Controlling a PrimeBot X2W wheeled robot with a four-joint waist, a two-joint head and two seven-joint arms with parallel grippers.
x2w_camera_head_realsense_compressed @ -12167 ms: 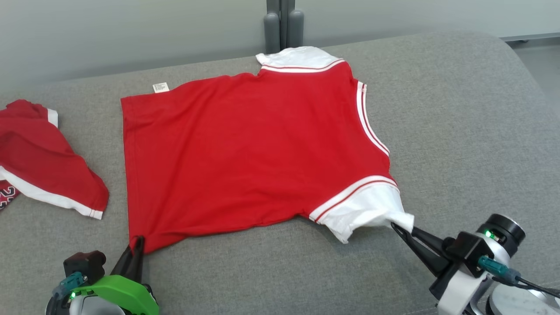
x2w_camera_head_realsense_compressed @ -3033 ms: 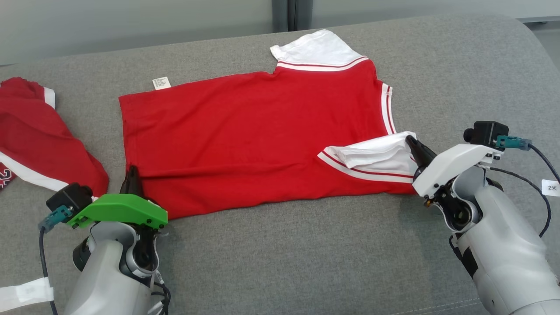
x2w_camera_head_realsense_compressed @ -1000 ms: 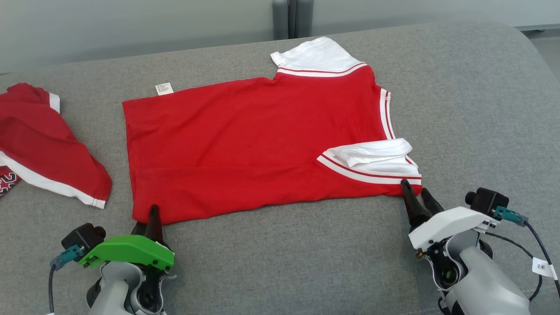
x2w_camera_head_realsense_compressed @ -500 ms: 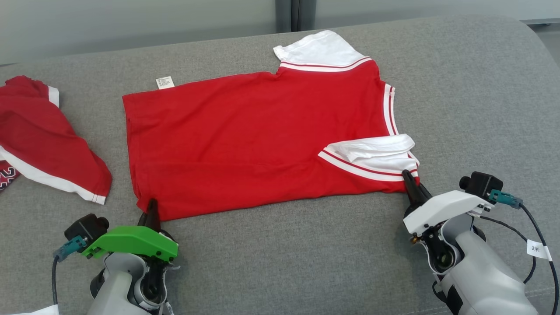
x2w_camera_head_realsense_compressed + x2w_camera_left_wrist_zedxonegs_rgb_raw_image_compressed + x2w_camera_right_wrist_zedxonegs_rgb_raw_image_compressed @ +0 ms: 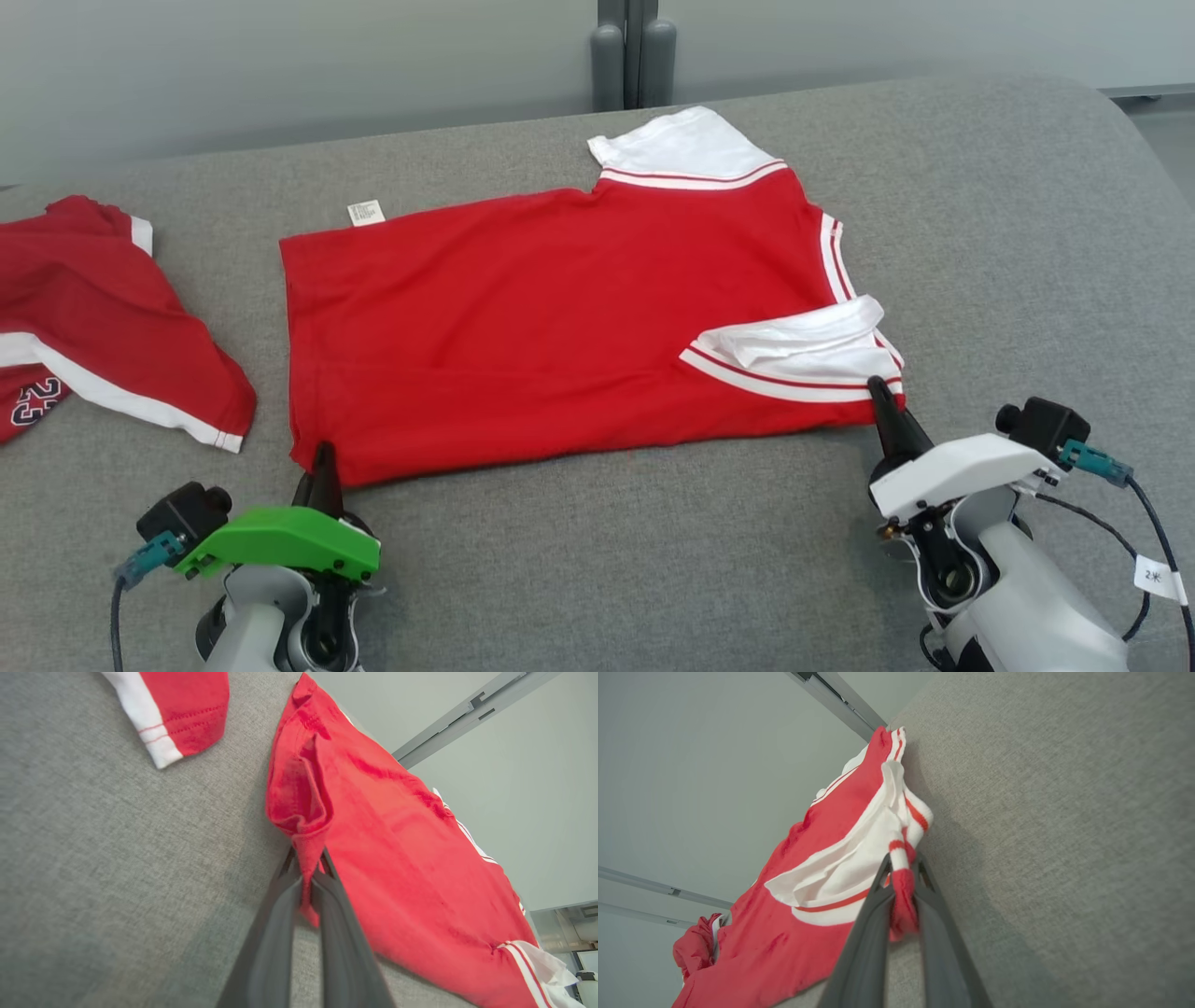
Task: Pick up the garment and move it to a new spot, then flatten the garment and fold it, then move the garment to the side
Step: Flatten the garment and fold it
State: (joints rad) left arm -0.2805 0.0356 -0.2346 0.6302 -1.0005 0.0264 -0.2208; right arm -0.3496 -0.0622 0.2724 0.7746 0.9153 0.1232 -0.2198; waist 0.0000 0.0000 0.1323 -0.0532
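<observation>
1. Both grippers are clamped right now. The left gripper (image 5: 324, 459) has its 2 dark fingers (image 5: 275, 952) pinched together on the near hem corner of the red garment (image 5: 541, 317).
2. Over to the left wrist view: red cloth is squeezed between the tips of the left gripper (image 5: 306, 858), a small tuft pokes back between the fingers, and a puckered fold of the garment (image 5: 397, 858) rises just beyond them.
3. The right gripper (image 5: 878, 397) is closed nearly as tight, gripping the near shoulder corner. From its wrist, the red-and-white striped band is caught between the tips of the right gripper (image 5: 901, 863).
4. The garment lies spread on the grey cushion (image 5: 1008, 233), stretching ahead of both grippers and spanning the gap between them.
5. 1 white sleeve (image 5: 803, 350) is folded back onto the red body, just beyond the right gripper's tips.
6. The other white sleeve (image 5: 681, 145) sits far ahead of that gripper, and a white label (image 5: 365, 212) sits well ahead of the left one.
7. A second red garment (image 5: 112, 317) lies crumpled on the left gripper's outer side, apart.
</observation>
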